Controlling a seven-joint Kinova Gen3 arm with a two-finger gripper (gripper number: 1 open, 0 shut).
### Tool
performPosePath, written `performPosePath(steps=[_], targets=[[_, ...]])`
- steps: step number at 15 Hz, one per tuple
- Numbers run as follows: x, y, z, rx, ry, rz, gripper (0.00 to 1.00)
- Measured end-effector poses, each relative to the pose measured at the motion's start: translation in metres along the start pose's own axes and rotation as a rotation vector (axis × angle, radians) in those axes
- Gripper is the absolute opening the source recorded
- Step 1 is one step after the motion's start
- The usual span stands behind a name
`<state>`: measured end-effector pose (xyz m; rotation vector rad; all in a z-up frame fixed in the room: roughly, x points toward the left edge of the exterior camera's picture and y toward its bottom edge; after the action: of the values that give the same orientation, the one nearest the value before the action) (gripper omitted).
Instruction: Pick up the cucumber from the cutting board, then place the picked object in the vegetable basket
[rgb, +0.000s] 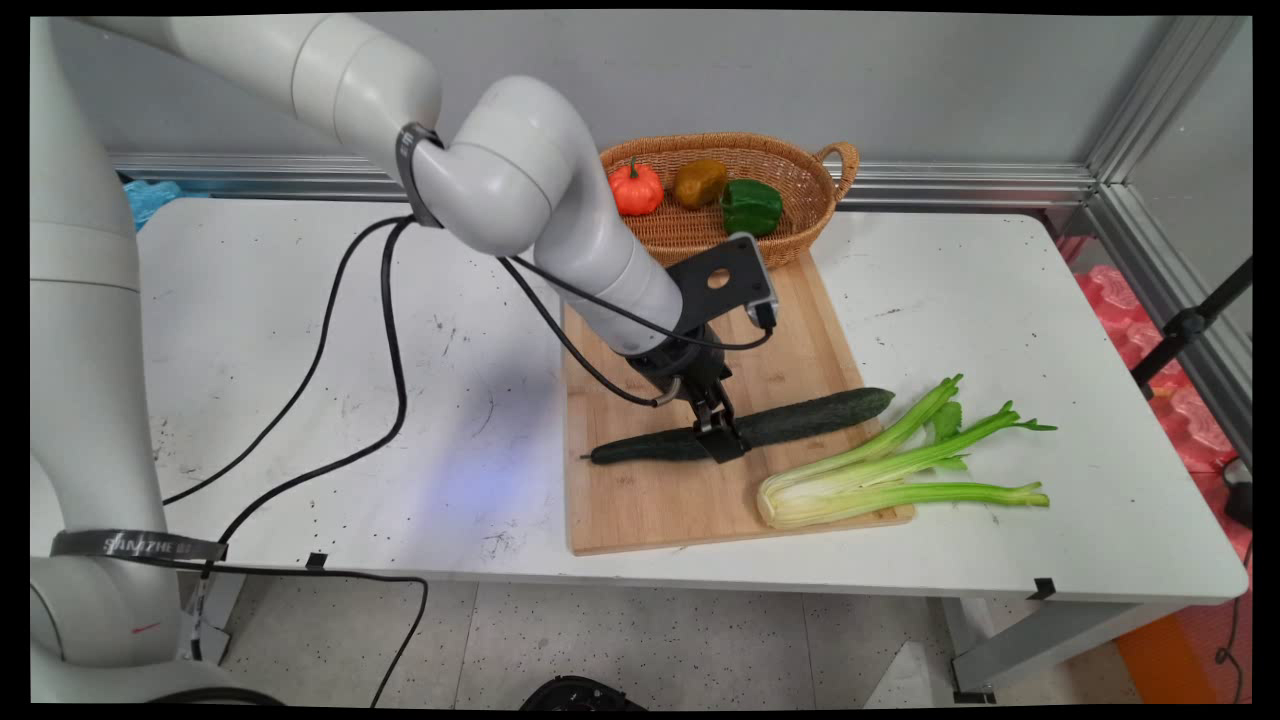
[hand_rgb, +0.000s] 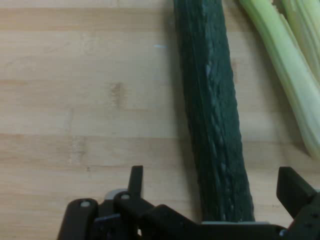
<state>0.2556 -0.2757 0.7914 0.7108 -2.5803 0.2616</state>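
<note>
A long dark green cucumber (rgb: 820, 412) lies across a wooden cutting board (rgb: 650, 500) in the main view. My gripper (rgb: 720, 437) is down over the cucumber's middle, open, with a finger on either side of it. In the hand view the cucumber (hand_rgb: 210, 100) runs up between the two black fingertips (hand_rgb: 135, 176), and my gripper (hand_rgb: 214, 182) leaves wide gaps on both sides. A bunch of celery (rgb: 880, 470) lies just right of the cucumber, half on the board's near right corner; its stalks (hand_rgb: 295, 75) show at the hand view's right edge.
A wicker basket (rgb: 800, 190) stands behind the board against the wall, holding a small orange pumpkin (rgb: 636, 190), a brownish vegetable (rgb: 699, 182) and a green pepper (rgb: 751, 206). Black cables (rgb: 390, 330) hang from the arm over the table's left half.
</note>
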Motion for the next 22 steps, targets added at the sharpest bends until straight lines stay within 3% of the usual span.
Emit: performPosePath(steps=[5, 6, 16, 22], targets=[[-0.004, 0.007, 0.011, -0.003, 0.005, -0.013, 1.0], [-0.005, 0.008, 0.012, -0.004, 0.005, -0.016, 0.0], [0.002, 0.002, 0.013, -0.007, 0.02, -0.046, 0.0], [0.038, -0.035, -0.005, 0.019, 0.071, -0.045, 0.0]])
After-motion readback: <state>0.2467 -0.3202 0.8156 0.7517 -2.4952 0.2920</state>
